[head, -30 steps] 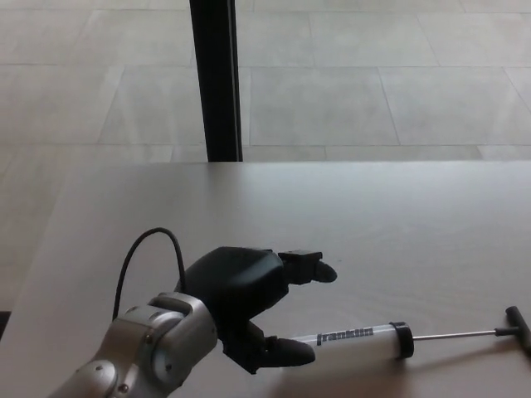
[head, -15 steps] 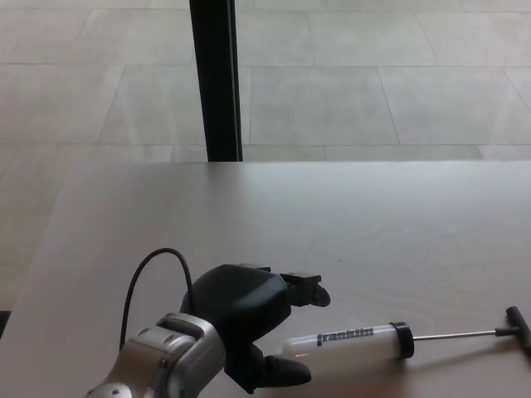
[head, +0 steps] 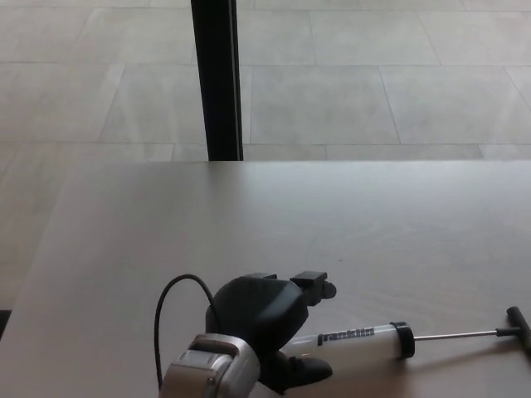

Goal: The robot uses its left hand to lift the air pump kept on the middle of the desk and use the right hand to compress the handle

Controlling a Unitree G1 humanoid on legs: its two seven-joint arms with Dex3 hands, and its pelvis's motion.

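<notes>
Air pump (head: 365,338) on desk (head: 332,215) — tiled floor (head: 373,75)

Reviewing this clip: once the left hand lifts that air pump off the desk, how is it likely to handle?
The air pump has a round barrel lying on its side, so a nudge could roll it on the desk. Its thin rod and T-handle stick out far, so it may tip toward that end. It looks like light plastic, and smooth, perhaps slippery for the left hand.
</notes>
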